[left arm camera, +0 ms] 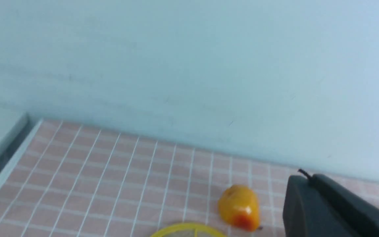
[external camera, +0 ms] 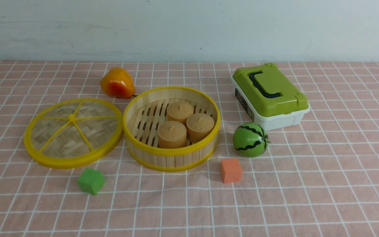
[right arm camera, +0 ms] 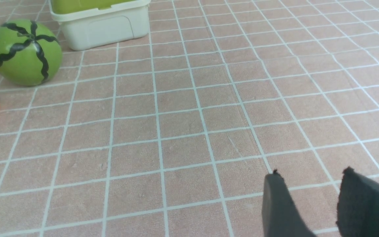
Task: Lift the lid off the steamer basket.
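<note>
The lid [external camera: 73, 132], a woven bamboo disc with a yellow rim and spokes, lies flat on the cloth to the left of the steamer basket [external camera: 171, 154] and touches its side. The basket stands open with three tan buns [external camera: 185, 125] inside. Neither gripper shows in the front view. In the left wrist view my left gripper [left arm camera: 304, 177] has its fingers pressed together and holds nothing; it hangs above the table with the lid's rim [left arm camera: 189, 231] at the frame's edge. My right gripper [right arm camera: 312, 171] is open and empty over bare cloth.
An orange toy pear [external camera: 117, 83] lies behind the lid. A white box with a green lid [external camera: 269, 95] stands to the right of the basket, with a toy watermelon [external camera: 250, 139] in front of it. A green cube [external camera: 91, 181] and an orange cube [external camera: 231, 170] sit nearer me.
</note>
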